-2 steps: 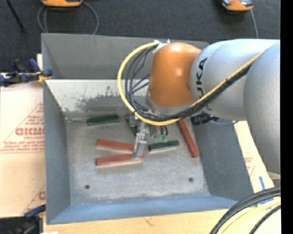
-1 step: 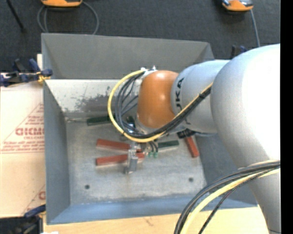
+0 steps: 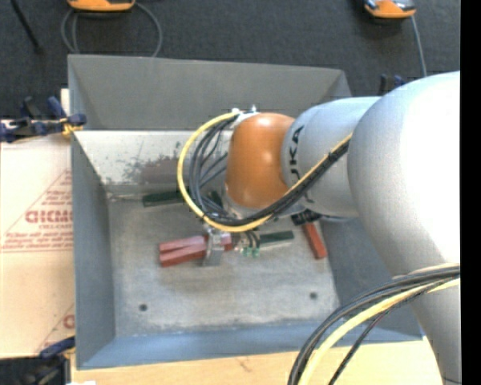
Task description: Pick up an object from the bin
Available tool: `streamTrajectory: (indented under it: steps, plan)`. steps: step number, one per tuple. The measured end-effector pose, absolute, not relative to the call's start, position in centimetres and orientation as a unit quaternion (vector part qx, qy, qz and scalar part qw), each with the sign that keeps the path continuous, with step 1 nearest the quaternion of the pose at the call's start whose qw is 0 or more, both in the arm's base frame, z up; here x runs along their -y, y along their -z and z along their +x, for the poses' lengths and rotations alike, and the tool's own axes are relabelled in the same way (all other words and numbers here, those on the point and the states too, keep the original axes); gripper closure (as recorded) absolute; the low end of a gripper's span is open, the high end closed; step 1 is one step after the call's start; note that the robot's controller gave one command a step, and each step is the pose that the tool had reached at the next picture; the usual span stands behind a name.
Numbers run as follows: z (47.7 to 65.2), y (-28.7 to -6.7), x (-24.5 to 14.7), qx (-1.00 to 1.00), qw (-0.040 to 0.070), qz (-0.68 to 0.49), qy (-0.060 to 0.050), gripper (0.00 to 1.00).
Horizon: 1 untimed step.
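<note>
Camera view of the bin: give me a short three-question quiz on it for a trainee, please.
1. True or false: the gripper is at the right end of the red block on the floor of the bin.
2. Which lies nearest the bin's back wall? A: dark green stick. B: red block. C: orange-red piece.
3. Fill in: the arm reaches in from the view's ____.
Key: 1 true; 2 A; 3 right.
</note>
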<state>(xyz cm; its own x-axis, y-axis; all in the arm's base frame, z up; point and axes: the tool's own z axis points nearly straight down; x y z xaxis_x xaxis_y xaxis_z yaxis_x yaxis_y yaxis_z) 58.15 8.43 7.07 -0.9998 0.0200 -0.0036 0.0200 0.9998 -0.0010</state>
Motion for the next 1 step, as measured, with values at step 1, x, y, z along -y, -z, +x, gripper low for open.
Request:
streamTrajectory:
  steps: [1]
  plan:
    - [60.26,-21.68,-6.49,-0.993,0.006,-0.117,0.001,1.00]
